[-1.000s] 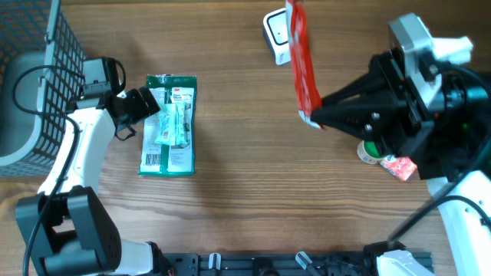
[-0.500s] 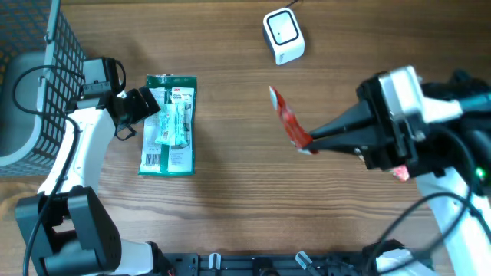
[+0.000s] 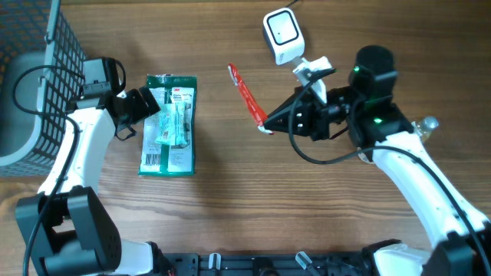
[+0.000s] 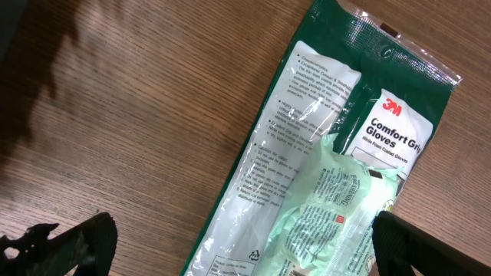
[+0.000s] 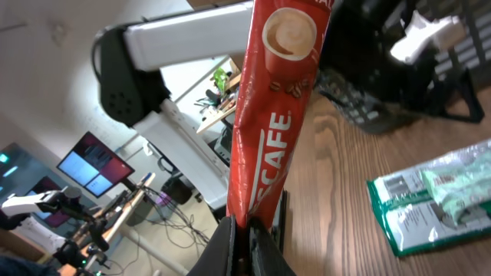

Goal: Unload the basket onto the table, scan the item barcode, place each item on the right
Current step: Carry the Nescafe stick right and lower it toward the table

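The wood table has a gray basket at its far left. The left claw is spread wide over the green glove pack. The right claw pinches the red coffee stick, which is below and left of the white scanner.

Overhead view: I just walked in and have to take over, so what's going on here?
The right gripper is shut on a red coffee sachet, holding it up beside the white scanner, not over it. The left gripper is open over a green glove pack that lies flat on the table.
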Controlling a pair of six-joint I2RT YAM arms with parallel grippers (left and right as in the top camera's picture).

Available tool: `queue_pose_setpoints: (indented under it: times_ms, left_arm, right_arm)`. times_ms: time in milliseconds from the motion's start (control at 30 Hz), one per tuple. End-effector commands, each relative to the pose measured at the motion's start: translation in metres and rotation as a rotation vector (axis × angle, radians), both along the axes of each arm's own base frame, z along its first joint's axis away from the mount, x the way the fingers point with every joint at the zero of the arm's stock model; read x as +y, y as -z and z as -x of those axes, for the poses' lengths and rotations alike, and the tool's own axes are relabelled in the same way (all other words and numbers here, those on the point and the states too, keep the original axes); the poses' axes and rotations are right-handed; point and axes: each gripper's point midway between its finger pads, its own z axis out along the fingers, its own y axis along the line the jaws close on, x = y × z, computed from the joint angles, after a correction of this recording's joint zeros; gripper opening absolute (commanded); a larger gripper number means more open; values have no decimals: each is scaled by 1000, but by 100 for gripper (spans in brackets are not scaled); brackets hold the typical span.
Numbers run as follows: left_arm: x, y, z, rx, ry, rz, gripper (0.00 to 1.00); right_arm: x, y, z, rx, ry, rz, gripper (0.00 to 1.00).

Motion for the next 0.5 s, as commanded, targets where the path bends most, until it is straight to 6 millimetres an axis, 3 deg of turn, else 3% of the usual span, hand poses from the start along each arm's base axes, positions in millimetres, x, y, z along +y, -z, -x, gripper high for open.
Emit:
queue_pose_setpoints:
  times_ms: [0,300,467]
  left_arm:
    - [1,-10,-4,-32,-6,4,100]
    - [1,-10,-4,-32,-5,5,100]
    - [1,-10,-4,-32,-6,4,100]
  right_arm:
    - [8,21,5,-12,-80,-24,4]
    - [45,105,-27,196,95,199,4]
    - [68,132,-16,223,75,266,4]
